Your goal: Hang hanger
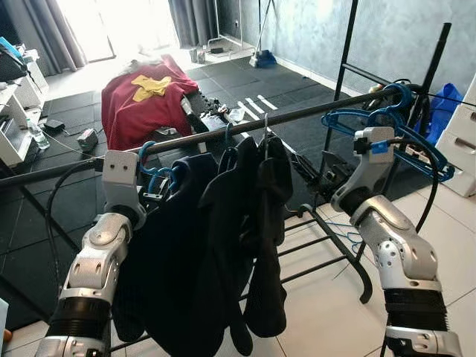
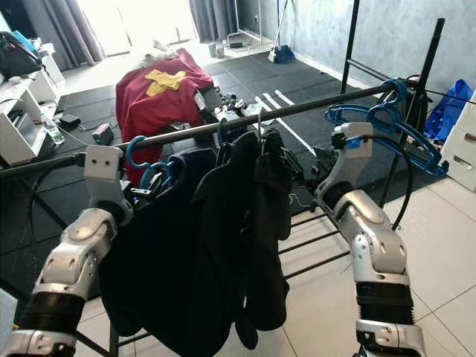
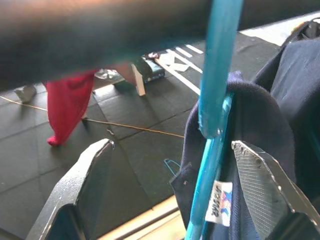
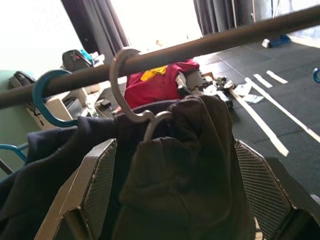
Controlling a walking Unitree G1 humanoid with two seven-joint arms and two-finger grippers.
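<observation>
- Where the long dark metal rail [image 1: 245, 130] crosses the head views from lower left to upper right, a blue plastic hanger [image 1: 155, 172] carrying a dark navy garment [image 1: 175, 260] has its hook over the rail, left of centre in the frame.
- The left gripper [image 3: 170, 192] sits just under the rail with its two fingers spread wide on either side of that hanger's blue neck; the fingers are apart from the plastic, not clamped on it.
- A white label [image 3: 218, 199] shows on the navy collar, beside the blue neck.
- Just right of this, at the centre of the frame, a black garment [image 1: 264, 223] hangs from a grey metal hook [image 4: 122, 85] over the same rail.
- The right gripper [image 4: 170, 192] faces that black garment with its fingers wide apart, one on each side of the cloth.
- At the upper right of the frame, a bunch of bare blue hangers [image 1: 387, 126] hangs at the rail's far end, by the right forearm.
- Behind the rail, at the upper left, a red shirt with a yellow mark [image 1: 149, 100] is draped over something on the dark floor mats [image 1: 245, 78].
- White floor tiles [image 1: 335, 297] fill the lower right.
</observation>
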